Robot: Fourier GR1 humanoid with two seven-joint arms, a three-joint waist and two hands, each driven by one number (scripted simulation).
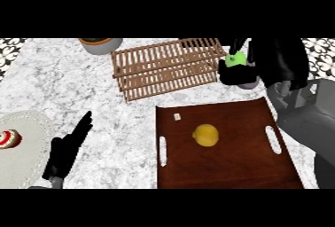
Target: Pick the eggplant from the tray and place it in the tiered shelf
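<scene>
Two hands show over the marble counter (111, 115). Nearest, at the left, the left hand (65, 148) rests with its fingers straight and together, pointing away and a little to the right, holding nothing. Just left of it lies a pale mat (23, 164) with a small red and white thing (8, 138) at its left edge.

On the near right sits a dark brown tray (222, 173) with a slot handle at each side. A yellow fruit (206, 135) lies near its middle, and a tiny white tag (177, 116) lies near its far left corner.

The grey right forearm (307, 119) runs up along the right edge, past the tray. Beyond the tray lies the wooden slatted shelf (163, 66), tilted.

The eggplant (235, 73) is off the tray. Dark, with a green cap, it sits just off the shelf's right end, beyond the tray's far right corner. The right hand (278, 57) is closed about it, its black fingers curling over the green top.

Farthest off, at the counter's far edge left of the shelf, stands a grey pot (101, 45) with something brown inside.
</scene>
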